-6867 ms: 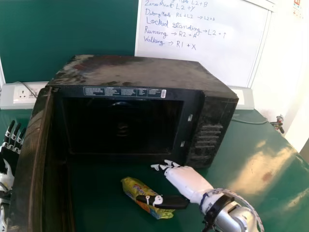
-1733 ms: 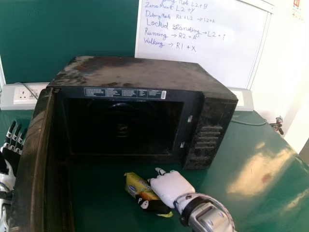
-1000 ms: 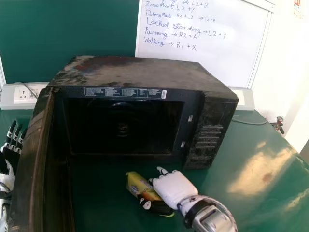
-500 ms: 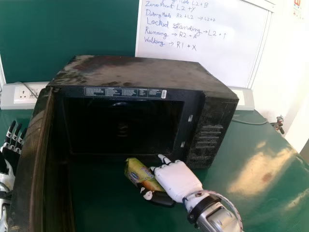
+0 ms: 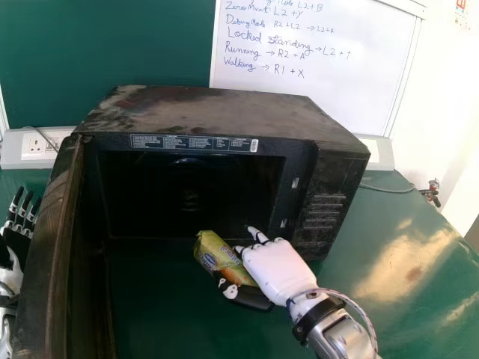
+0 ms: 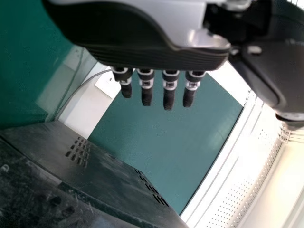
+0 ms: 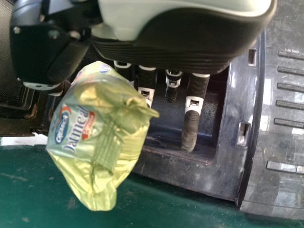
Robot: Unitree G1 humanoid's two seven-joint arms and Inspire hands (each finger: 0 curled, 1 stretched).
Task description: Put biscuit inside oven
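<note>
Biscuit packet (image 5: 215, 254), yellow-green: near end hidden behind the right hand (image 5: 278, 271); whether its underside touches the table (image 5: 165, 325) cannot be told. Oven cavity (image 5: 187, 194): interior dark, detail hard to make out. Left hand (image 5: 17, 241): at nine o'clock in the head view, partly cut off by the edge, fingers extended and apart.

Oven (image 5: 217, 112): black, at twelve o'clock from the packet, front open. Oven door (image 5: 45, 262): swung wide at nine o'clock, standing between left hand and packet, lower end cut off. Whiteboard (image 5: 322, 60): handwritten, at one o'clock, behind the oven.

Packet position: outside the cavity, just before its opening, clamped between the right hand's thumb and fingers. Long axis: ten to four o'clock, far end at ten.
</note>
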